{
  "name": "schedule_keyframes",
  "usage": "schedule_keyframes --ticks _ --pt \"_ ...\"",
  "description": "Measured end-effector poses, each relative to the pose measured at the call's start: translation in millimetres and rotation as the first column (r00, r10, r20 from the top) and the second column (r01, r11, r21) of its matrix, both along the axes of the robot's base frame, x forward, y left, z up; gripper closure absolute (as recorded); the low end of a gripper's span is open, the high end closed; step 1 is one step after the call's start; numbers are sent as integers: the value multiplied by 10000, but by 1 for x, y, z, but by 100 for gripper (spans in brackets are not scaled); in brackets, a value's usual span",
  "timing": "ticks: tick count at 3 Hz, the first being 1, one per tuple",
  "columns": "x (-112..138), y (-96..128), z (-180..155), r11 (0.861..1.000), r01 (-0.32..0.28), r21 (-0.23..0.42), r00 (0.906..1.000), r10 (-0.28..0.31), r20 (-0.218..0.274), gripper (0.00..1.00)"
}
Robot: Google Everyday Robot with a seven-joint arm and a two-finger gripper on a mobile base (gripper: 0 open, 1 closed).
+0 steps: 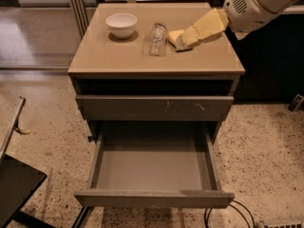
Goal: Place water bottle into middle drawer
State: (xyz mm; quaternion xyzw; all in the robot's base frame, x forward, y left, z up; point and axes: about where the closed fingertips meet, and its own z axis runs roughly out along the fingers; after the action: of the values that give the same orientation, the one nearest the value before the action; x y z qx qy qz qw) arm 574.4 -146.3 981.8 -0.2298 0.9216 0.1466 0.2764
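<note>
1. Floor level. A black object [16, 191] occupies the lower left corner. Dark cables [223, 215] lie on the speckled floor [266, 156] at lower right.

2. Middle drawer [154, 198]. Pulled fully out at the bottom of the cabinet [118, 56]. The front is plain, the side walls are thin and the grey floor holds nothing.

3. Upper drawer [133, 108]. Closed. The front carries short white scratches right of centre, which form no legible characters. A dark open slot sits directly above it.

4. Cabinet top, left to right:
- Bowl [121, 23]: white, upright, near the far left.
- Bottle [158, 38]: clear and ribbed, near the centre of the top, well apart from the middle drawer. Any print on it is too small to read.
- Sponge [172, 33]: yellow, just beside the bottle on its right, partly covered.

5. Gripper [183, 41]. Pale yellow, it extends down and left from the white arm [251, 4] at upper right. Its tip is over the sponge and just beside the bottle. Contact with the bottle cannot be confirmed. Whether the gripper is wide, narrow or holding anything cannot be told.
</note>
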Motion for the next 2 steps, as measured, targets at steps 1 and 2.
schedule_keyframes --ticks 1,2 --pt "22 32 -5 9988 287 406 9986 -305 439 0" --pt "50 58 -14 9953 757 603 9896 -824 1177 0"
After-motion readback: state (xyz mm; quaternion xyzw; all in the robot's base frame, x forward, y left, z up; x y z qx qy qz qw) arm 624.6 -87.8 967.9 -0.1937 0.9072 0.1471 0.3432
